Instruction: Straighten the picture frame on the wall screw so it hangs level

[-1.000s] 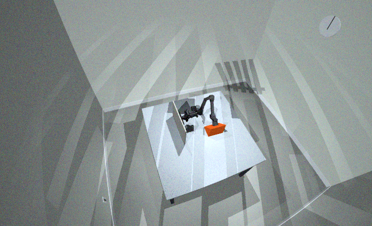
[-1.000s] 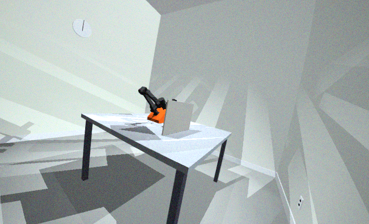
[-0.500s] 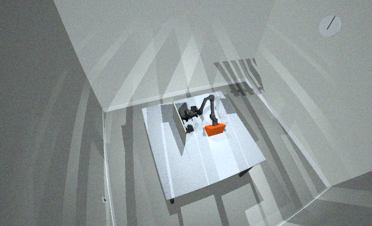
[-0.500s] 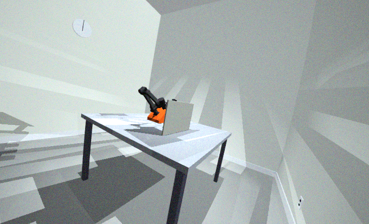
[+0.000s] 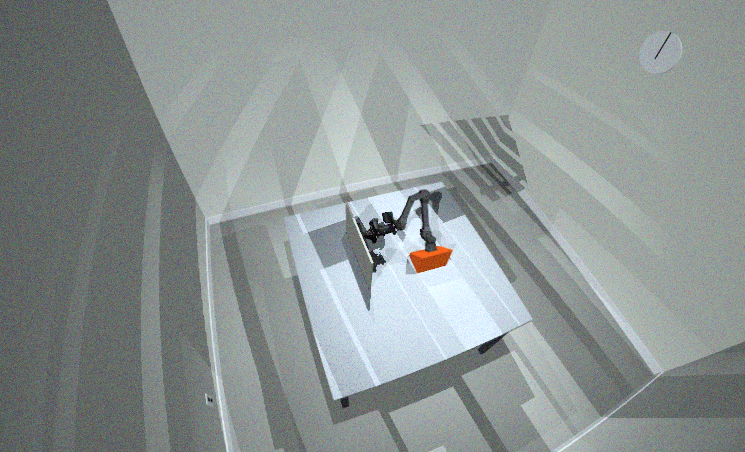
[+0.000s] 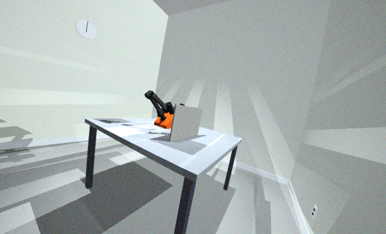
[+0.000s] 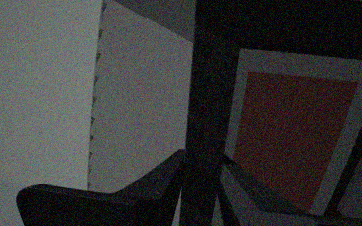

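Note:
The picture frame (image 7: 212,75) has a thick dark border, a grey mat and a dark red picture. It fills the right part of the wrist view, in front of the grey upright wall panel (image 5: 358,252) (image 6: 186,121) (image 7: 141,90). My gripper (image 7: 200,157) is shut on the frame's left border, one finger on the outer side and one on the inner side. In the top view the gripper is close to the panel's front; in the exterior view the panel hides it. The screw and the notched strip are not visible. The frame's tilt cannot be judged from this close, dark wrist view.
The panel stands upright on the white table (image 5: 409,336) (image 6: 214,148). The arm's orange base (image 5: 431,259) (image 6: 168,120) stands on the table on the frame's side of the panel. A round clock (image 5: 660,52) (image 6: 85,29) hangs on a room wall. Striped shadows cross the room.

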{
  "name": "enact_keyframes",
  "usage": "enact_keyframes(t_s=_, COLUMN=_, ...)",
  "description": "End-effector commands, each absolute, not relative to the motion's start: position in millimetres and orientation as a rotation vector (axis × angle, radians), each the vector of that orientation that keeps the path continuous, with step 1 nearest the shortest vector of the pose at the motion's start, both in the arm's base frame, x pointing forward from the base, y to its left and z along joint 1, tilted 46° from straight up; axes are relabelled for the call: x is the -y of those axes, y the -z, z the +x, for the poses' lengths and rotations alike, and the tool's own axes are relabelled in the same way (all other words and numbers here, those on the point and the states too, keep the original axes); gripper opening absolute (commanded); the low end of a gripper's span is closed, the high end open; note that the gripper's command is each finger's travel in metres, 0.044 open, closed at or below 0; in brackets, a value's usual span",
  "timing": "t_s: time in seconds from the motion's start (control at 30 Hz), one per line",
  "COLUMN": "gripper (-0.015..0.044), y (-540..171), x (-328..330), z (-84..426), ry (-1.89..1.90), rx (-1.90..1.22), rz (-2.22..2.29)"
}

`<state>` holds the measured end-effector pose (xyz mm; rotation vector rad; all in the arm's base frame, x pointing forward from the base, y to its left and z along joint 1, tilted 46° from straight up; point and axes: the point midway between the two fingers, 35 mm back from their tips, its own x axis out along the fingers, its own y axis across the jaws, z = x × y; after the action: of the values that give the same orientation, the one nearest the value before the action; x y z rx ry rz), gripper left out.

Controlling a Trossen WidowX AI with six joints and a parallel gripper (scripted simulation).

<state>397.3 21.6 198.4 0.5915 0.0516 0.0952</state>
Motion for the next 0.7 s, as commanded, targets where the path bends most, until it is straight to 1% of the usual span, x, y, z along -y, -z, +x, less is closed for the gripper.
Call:
enact_keyframes(t_s=0.0, gripper=0.0, y=-200.3, x=-23.9, z=397.6, ry=-0.113, rx=-0.046, rz=0.593)
enact_keyframes(t_s=0.67, gripper=0.0, y=-197.0, x=-20.8, z=397.8, ry=-0.113, rx=-0.049, rz=0.591)
